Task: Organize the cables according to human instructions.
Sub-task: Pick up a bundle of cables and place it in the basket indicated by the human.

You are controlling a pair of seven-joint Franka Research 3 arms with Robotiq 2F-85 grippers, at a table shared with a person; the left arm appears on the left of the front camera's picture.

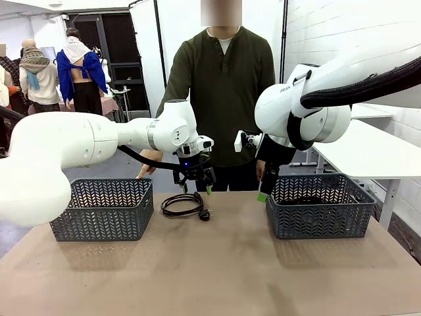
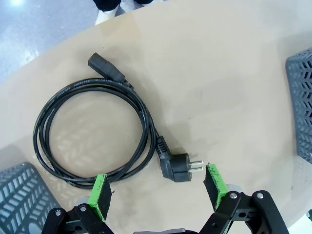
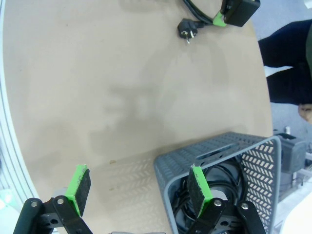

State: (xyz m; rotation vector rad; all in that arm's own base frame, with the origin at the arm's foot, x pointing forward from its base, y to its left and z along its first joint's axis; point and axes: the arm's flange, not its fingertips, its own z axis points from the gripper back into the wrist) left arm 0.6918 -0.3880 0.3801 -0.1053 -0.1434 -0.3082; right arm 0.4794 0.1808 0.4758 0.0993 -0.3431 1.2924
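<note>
- one coiled cable (image 1: 183,204) lies on the table (image 1: 217,270) in the front view, near the far edge, between the left basket (image 1: 102,209) and the right basket (image 1: 320,205), closer to the left one.
- the left gripper (image 1: 195,186) hangs just above the cable's near side, fingers spread, holding nothing.
- the right gripper (image 1: 264,191) points down at the right basket's near-left corner, both green pads clear above the rim; dark cords (image 1: 304,199) lie inside that basket.
- a person (image 1: 222,85) stands at the far side, one hand (image 1: 147,168) low behind the left arm.
- in the left wrist view the cable (image 2: 92,131) shows as a round loop of several turns, flat on the table (image 2: 219,92).
- its angled wall plug (image 2: 176,165) lies between the green pads (image 2: 100,195), nearer the right-hand one, with the pins pointing at it; the other connector (image 2: 105,68) rests at the loop's far side.
- the left gripper (image 2: 158,190) stands wide open above the loop's near edge, apart from it.
- basket corners show at the lower left (image 2: 19,200) and right edge (image 2: 302,102).
- in the right wrist view the right gripper (image 3: 139,197) stands wide open, empty, one pad over bare table (image 3: 122,87), the other over the basket (image 3: 219,156).
- coiled cords (image 3: 219,180) lie in that basket.
- far off, the wall plug (image 3: 186,28) and the left gripper's tip (image 3: 236,12) sit at the top.
</note>
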